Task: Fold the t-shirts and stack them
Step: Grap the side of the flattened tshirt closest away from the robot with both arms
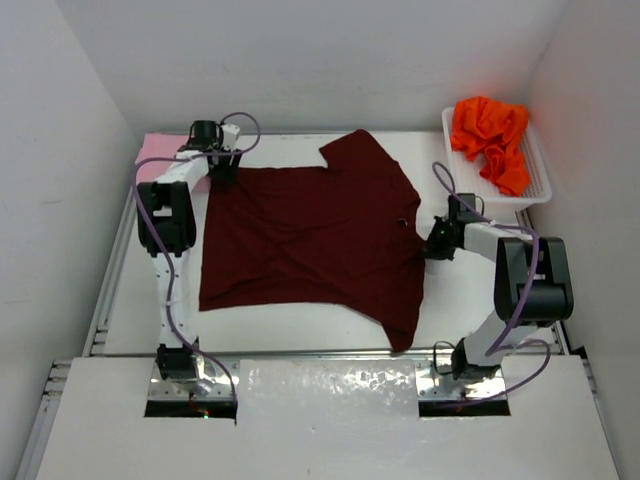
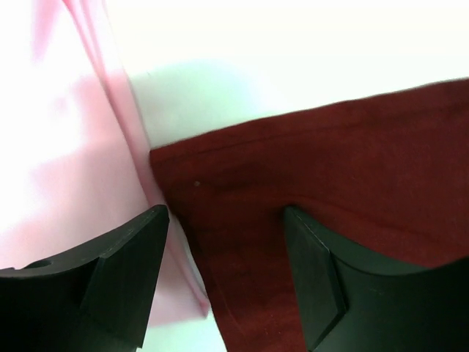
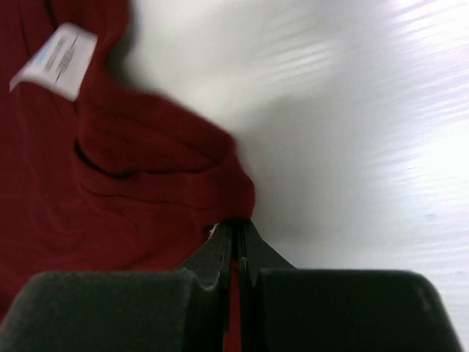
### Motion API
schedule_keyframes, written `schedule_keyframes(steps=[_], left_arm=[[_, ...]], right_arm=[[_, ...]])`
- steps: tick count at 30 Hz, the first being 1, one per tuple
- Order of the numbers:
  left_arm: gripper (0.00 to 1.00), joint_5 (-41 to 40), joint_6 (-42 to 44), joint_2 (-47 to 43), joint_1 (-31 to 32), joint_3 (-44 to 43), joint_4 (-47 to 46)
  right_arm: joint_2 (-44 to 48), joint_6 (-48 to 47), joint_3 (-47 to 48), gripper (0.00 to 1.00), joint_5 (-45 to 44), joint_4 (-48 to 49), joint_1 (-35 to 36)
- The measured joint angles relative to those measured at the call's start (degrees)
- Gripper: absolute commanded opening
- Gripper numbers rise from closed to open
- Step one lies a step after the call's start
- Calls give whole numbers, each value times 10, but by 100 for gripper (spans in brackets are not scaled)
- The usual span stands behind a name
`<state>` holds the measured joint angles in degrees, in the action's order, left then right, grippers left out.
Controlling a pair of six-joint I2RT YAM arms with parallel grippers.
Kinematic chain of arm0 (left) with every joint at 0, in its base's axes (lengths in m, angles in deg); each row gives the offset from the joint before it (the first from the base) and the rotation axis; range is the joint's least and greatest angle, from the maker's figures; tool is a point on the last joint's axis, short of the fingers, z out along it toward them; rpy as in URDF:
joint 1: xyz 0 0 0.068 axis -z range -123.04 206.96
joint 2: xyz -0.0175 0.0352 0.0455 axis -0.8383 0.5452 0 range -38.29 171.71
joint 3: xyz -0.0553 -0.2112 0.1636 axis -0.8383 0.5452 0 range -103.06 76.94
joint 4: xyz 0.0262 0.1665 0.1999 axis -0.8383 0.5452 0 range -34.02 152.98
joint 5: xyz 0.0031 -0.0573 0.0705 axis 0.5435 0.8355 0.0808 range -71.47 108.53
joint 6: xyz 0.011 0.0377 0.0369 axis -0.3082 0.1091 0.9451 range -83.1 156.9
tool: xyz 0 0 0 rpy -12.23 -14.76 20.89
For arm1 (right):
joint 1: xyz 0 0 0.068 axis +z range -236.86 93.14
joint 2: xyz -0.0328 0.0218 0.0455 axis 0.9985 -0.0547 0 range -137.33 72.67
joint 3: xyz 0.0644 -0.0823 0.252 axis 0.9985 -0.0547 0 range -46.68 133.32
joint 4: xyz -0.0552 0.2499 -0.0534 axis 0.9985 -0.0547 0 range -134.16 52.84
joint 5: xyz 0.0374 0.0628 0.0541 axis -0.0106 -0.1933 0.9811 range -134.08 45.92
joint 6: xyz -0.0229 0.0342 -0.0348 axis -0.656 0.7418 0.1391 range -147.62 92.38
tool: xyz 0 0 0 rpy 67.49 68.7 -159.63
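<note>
At the right end effector (image 3: pixel 236 242), the maroon t-shirt (image 3: pixel 88 191) lies pinched.

Your left arm (image 1: pixel 165 215) hides most of the pink t-shirt (image 1: pixel 157 150); the label (image 3: pixel 57 59) on the maroon t-shirt (image 1: pixel 300 240) blurs beyond your reading.

maroon t-shirt (image 1: pixel 300 240): plain dark red. small white tag (image 3: pixel 55 60) up-left of the right hand (image 3: pixel 234 229), maybe faint blue lettering, too blurred to tell. pink t-shirt (image 2: pixel 58 147) left of the left hand (image 2: pixel 227 220): plain pale pink. orange t-shirt (image 1: pixel 490 135): bright, plain. basket (image 1: pixel 538 190): white lattice. tabletop (image 1: pixel 460 300): white. both hands black.
</note>
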<state>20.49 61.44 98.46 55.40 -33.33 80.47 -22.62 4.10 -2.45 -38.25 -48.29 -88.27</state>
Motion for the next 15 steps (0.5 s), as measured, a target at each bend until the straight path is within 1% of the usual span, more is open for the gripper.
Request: schedule_keyframes(steps=[4,6,8,9,10,11,12,13,15], left_arm=[[63,-38,-17,52,4,-86,11],[64,-52,-27,72,6,-119,11],[65,-58,-37,87,9,-145,13],[68,-58,-40,92,9,-152,13],[74,-58,-42,93,10,-154,13],[76,-56,-43,93,10,-154,12],[79,-50,-46,93,10,-154,10],[84,-42,-49,92,10,-151,7],[87,-21,-56,82,10,-138,2]], right_arm=[[10,17,-22,0,26,28,-68],[11,12,-23,0,28,30,-92],[9,4,-19,0,31,28,-100],[6,-3,-14,0,33,23,-100],[2,-9,-8,1,33,16,-100],[-2,-18,-1,7,34,11,-100],[-4,-25,3,16,35,5,-99],[-7,-34,9,33,38,-1,-97],[-9,-52,22,48,46,-19,-92]])
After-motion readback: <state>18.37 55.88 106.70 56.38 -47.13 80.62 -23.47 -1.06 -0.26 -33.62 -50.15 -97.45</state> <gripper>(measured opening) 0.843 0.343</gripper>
